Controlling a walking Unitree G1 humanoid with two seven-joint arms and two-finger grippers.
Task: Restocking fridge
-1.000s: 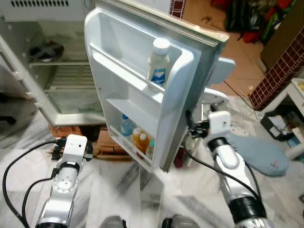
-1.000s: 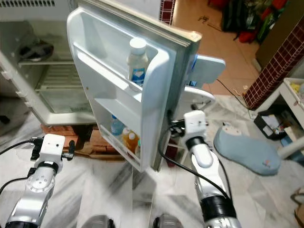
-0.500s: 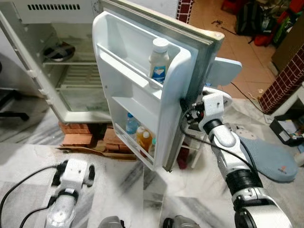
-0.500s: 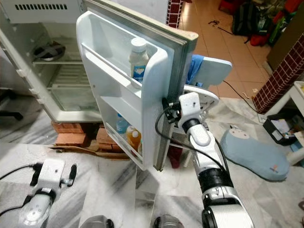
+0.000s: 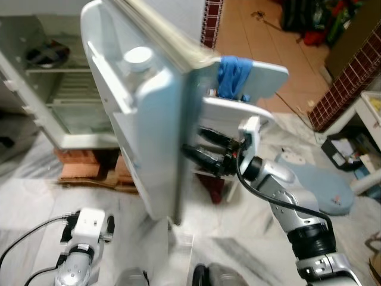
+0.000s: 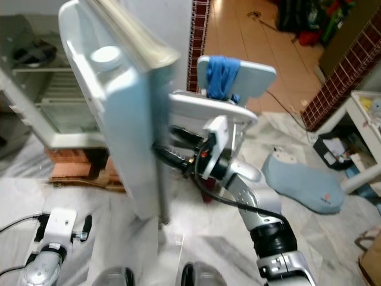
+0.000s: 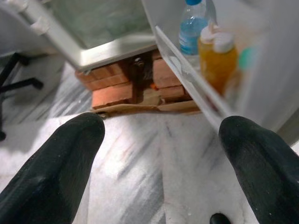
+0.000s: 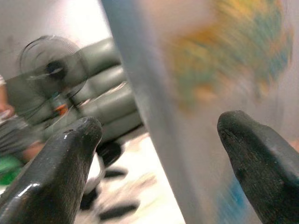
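Note:
The white fridge door [image 5: 156,137] stands nearly edge-on to me, with a white bottle [image 5: 138,56] on its top shelf. My right gripper [image 5: 190,141] is open, and its black fingers [image 5: 208,159] lie against the door's outer face. In the right wrist view the blurred door edge [image 8: 154,116] sits between the two fingers. The open fridge body [image 5: 56,95] is at the left, with a dark bowl [image 5: 37,55] on a shelf. My left gripper [image 5: 86,225] hangs low over the floor, open and holding nothing. It faces the door's bottom shelf with a water bottle [image 7: 192,29] and an orange bottle [image 7: 218,58].
A white chair [image 5: 262,77] with a blue cloth [image 5: 233,72] stands just behind the door. A blue-grey cushion [image 5: 324,186] lies on the marble floor at the right. Red bricks [image 7: 114,87] prop the fridge. A brick-pattern wall [image 5: 351,77] runs at the far right.
The door has swung round from showing its inner shelves to nearly edge-on, with the right gripper on its outer face. The camera shifted. The left arm stays low.

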